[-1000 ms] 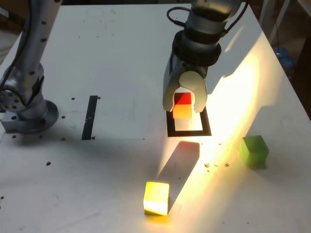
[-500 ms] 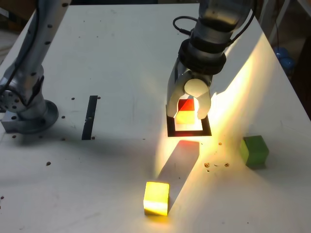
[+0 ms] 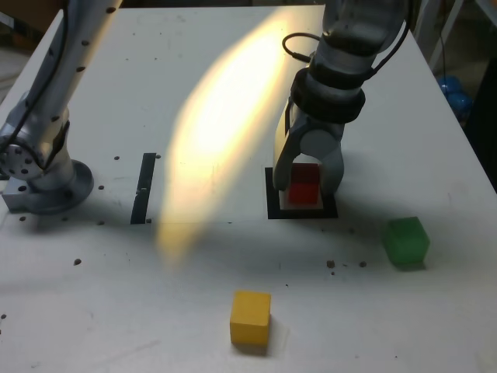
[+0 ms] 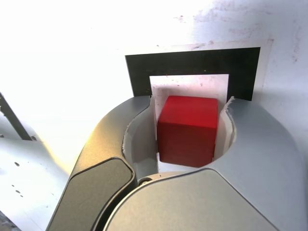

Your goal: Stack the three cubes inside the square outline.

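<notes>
Cube (red) (image 4: 186, 130) in sq. outline (image 4: 192, 62), betw. tool (image 4: 191, 98) jaws.

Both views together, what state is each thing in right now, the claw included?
Gripper: open, jaws on either side of the red cube, with gaps showing.
Red cube: inside the outline, nothing on top.
Yellow cube: outside the outline, not stacked.
Green cube: outside the outline, not stacked.
Outline: flat on the table, partly hidden by the gripper.
Black strip: flat, uncovered.
</notes>
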`<state>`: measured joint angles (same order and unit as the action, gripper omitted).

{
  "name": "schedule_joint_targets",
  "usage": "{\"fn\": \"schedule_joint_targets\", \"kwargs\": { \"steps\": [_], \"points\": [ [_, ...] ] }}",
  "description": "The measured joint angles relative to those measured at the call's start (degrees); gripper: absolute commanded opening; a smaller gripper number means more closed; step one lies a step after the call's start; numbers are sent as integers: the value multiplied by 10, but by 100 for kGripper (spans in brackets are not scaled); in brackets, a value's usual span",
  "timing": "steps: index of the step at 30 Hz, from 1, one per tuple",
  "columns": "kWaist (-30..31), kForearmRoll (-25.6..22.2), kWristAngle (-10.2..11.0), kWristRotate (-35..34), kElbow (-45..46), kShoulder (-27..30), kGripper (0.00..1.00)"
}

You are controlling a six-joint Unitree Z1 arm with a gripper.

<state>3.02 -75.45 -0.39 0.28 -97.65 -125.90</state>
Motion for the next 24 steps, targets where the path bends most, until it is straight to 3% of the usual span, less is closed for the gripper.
{"fn": "schedule_joint_targets", "kwargs": {
  "steps": [8, 15, 24],
  "points": [
    [-2, 3, -1, 0, 15, 8, 99],
    [0, 6, 17, 0, 46, 66, 99],
    [64, 5, 29, -39, 88, 127, 99]
  ]
}}
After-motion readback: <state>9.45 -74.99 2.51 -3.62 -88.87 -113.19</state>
